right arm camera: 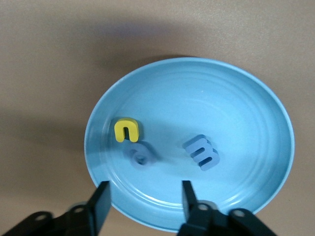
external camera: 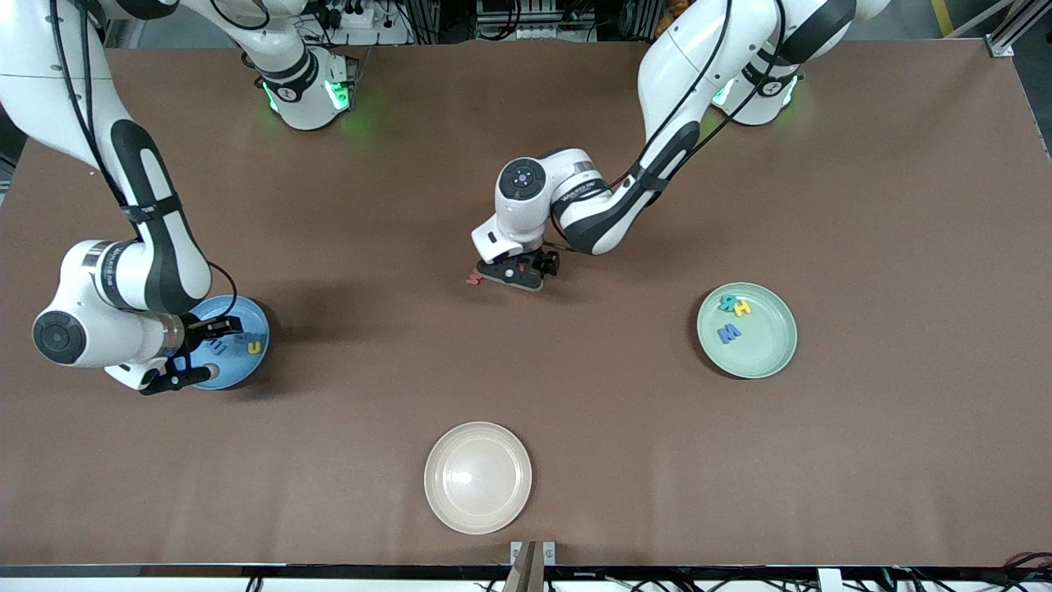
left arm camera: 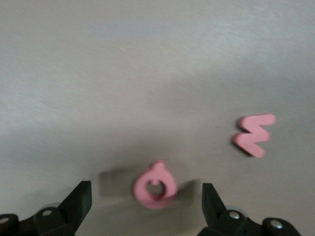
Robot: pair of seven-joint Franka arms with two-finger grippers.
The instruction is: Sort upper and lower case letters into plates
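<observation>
My arms are glossy white shells with black bands at the joints, and round dark caps close the ends of the wrist joints. Black cables run down the outside of each arm, held by black straps. Green lights glow around both bases. My left end effector point(external camera: 519, 274) is black, its two fingers point(left arm camera: 78, 201) wedge-shaped with silver screws near their roots. My right end effector point(external camera: 194, 355) is black too, with flat rectangular fingers point(right arm camera: 102, 202) and the same silver screws.
</observation>
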